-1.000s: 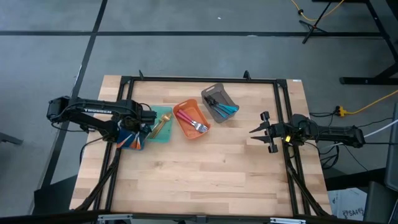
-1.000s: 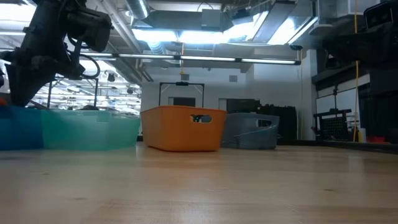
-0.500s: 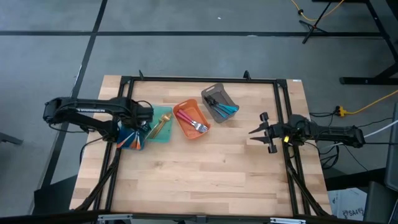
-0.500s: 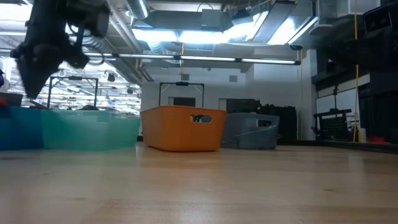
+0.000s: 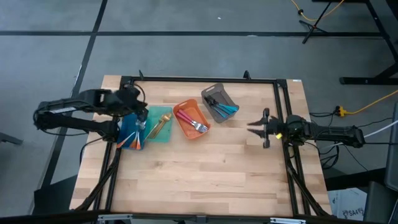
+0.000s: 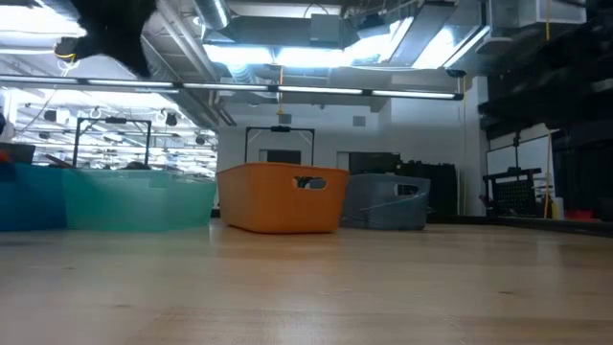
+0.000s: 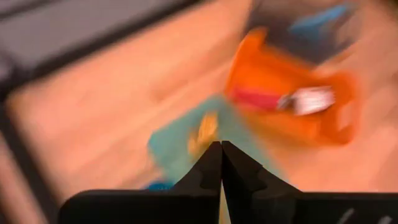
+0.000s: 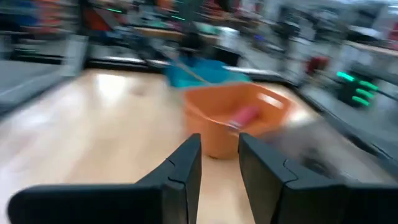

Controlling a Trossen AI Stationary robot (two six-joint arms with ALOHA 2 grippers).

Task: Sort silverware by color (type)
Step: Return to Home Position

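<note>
The silverware lies sorted in four bins in a row. Gold pieces [image 5: 160, 126] are in the teal bin [image 5: 166, 135], red-handled forks [image 5: 194, 123] in the orange bin [image 5: 181, 112], blue-handled ones [image 5: 227, 111] in the grey bin [image 5: 214, 92], and orange and blue handles [image 5: 132, 141] in the blue bin [image 5: 124, 127]. My left gripper [image 5: 138, 111] hangs shut above the blue and teal bins, holding nothing [image 7: 221, 144]. My right gripper [image 5: 256, 127] floats open and empty right of the bins, facing the orange bin [image 8: 219, 140].
In the low view the blue [image 6: 29, 196], teal [image 6: 139, 199], orange [image 6: 280, 196] and grey [image 6: 388, 203] bins stand side by side, with my left arm [image 6: 110, 29] high above them. A black frame [image 5: 199, 79] borders the table. Bare wood spreads across the near half [image 5: 205, 174].
My left gripper has risen from just over the blue bin, climbing toward the top of the low view, and shifted slightly toward the far edge. My right gripper has moved a little toward the bins and the far edge.
</note>
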